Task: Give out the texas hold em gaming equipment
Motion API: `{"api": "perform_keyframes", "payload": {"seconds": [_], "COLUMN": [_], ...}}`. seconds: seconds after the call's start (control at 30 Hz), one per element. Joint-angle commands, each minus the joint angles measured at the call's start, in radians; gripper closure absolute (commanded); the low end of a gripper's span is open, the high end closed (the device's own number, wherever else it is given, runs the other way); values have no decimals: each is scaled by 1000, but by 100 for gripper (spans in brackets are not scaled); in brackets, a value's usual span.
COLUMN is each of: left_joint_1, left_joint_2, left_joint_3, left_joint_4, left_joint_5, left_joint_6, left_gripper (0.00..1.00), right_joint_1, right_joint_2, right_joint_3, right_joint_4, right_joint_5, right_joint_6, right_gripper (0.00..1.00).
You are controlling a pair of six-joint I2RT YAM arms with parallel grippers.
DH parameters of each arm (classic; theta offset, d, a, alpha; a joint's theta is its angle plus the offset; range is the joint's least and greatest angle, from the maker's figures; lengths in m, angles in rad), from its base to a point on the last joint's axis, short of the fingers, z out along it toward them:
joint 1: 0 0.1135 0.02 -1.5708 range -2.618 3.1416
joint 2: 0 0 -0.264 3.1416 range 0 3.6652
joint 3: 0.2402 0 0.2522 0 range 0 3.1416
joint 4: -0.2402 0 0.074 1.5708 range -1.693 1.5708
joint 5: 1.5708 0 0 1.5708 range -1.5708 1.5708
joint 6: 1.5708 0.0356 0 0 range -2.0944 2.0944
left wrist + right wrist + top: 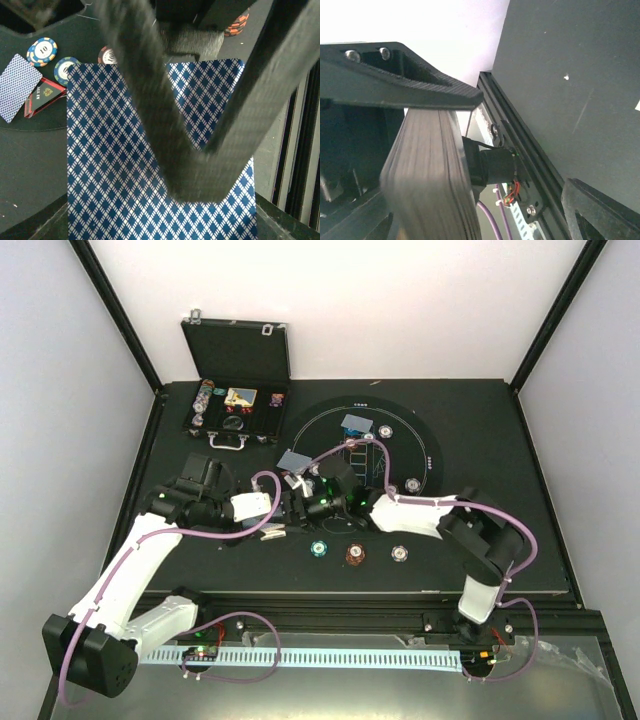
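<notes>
Here left fingers [200,125] pinch the card deck [115,165].

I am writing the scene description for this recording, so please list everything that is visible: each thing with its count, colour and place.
card deck: one, blue diamond-patterned back, held in the left gripper
single cards: two, blue-backed, on the far-left part of the mat
chips: three in a row near the front edge, teal, red-brown and white; several more on the mat
triangle marker: one, red, next to a single card
mat: one, round, black with white outline, mid-table
case: one, black, open, far-left corner, chips inside
table: one, black
left gripper: shut on the card deck
right gripper: open, at the deck's edge
</notes>
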Motion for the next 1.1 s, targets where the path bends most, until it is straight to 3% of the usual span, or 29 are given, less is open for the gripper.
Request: {"api": "perform_keyframes", "payload": {"seconds": [0.0,0.37,0.87,1.07], "left_joint_1": [2,3,3,3], "left_joint_2": [-18,-22,-26,-25], "left_joint_3": [8,14,14,10], "left_joint_4": [-6,-13,-11,-12], "left_joint_5": [49,44,40,25], "left_joint_6": [1,-3,-2,-1], "left_gripper": [99,98,99,98], "right_joint_1": [28,20,-81,-87], "right_joint_2": [60,175,84,30], "right_joint_3": [66,94,-38,-63], "right_joint_4": [91,152,89,78], "right_joint_5": [-43,-51,-29,-14], "right_joint_6": [45,125,52,45], "right_gripper": [12,23,38,51]}}
